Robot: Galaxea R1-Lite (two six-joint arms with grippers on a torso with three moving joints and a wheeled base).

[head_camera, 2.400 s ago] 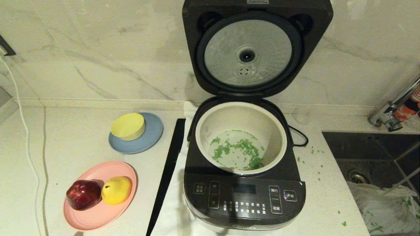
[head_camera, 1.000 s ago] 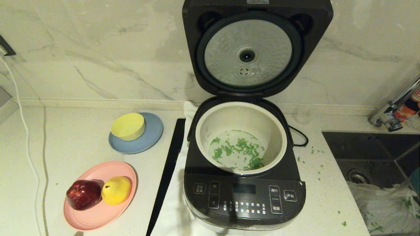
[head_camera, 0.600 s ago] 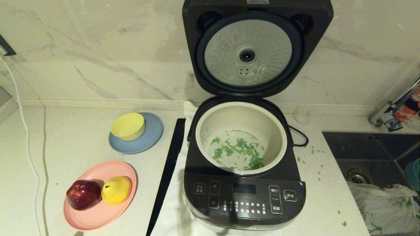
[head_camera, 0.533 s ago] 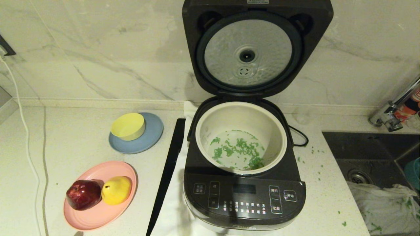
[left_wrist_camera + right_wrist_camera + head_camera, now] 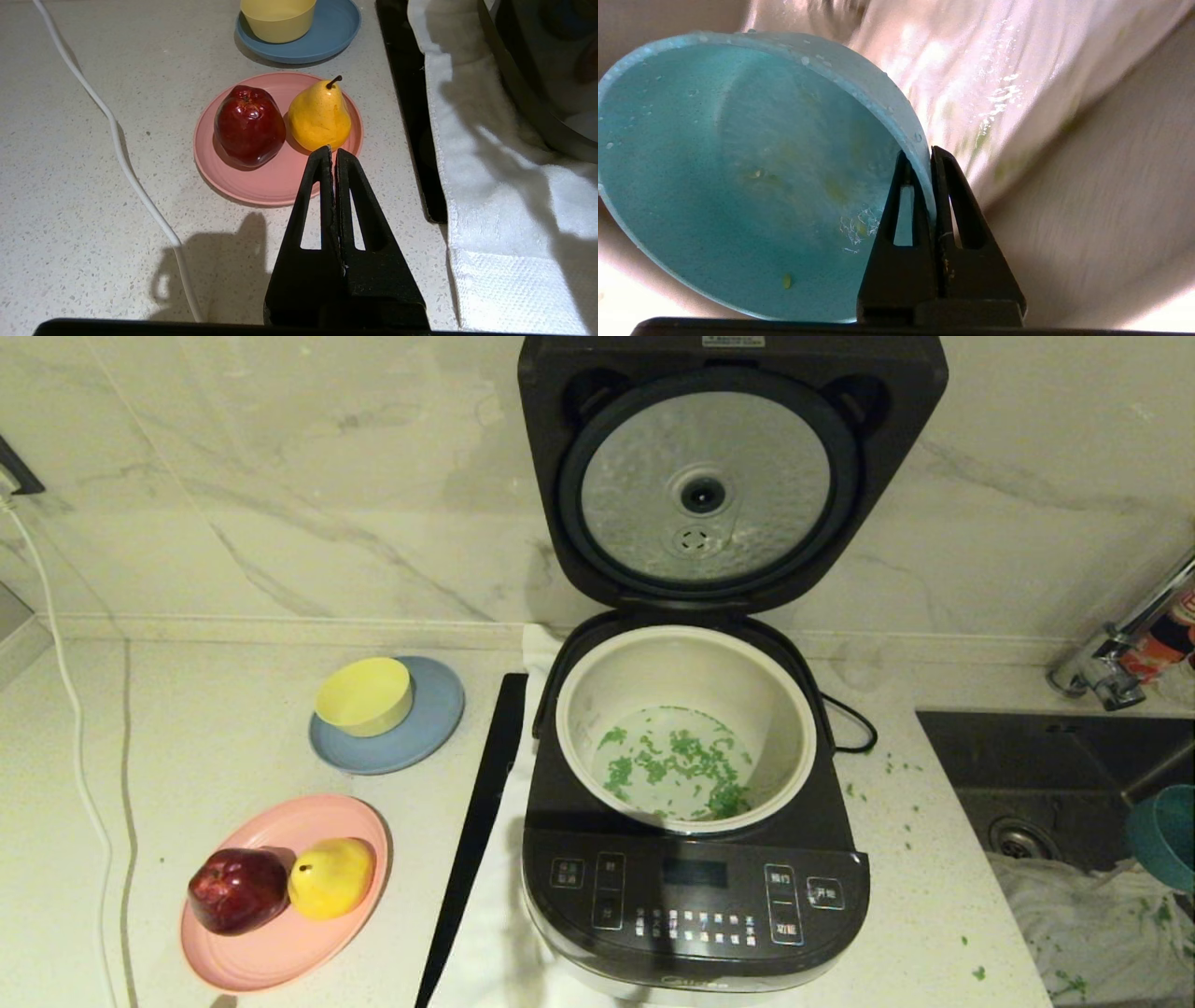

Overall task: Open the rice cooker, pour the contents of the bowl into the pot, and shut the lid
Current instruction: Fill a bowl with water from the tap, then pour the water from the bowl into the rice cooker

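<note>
The dark grey rice cooker (image 5: pixel 695 896) stands mid-counter with its lid (image 5: pixel 733 476) swung up, silver underside showing. Chopped green contents (image 5: pixel 677 761) lie on the floor of the cream pot (image 5: pixel 686 658). The teal bowl (image 5: pixel 1167 835) shows at the head view's right edge over the sink; in the right wrist view the bowl (image 5: pixel 738 177) is tilted and nearly empty, a few specks inside. My right gripper (image 5: pixel 923 156) is shut on its rim. My left gripper (image 5: pixel 332 151) is shut on nothing, low over the counter near the pink plate.
A pink plate (image 5: pixel 280 943) carries a red apple (image 5: pixel 238 889) and a yellow pear (image 5: pixel 331 875). A yellow bowl (image 5: pixel 364 695) sits on a blue plate (image 5: pixel 434 728). A sink (image 5: pixel 1055 765) with a white bag (image 5: pixel 1092 924) lies right. A white cable (image 5: pixel 75 747) runs left. Green bits are scattered on the counter right of the cooker.
The teal bowl has come into the head view from the right edge, moving leftward over the sink. The cooker, pot and left-side dishes have not moved.
</note>
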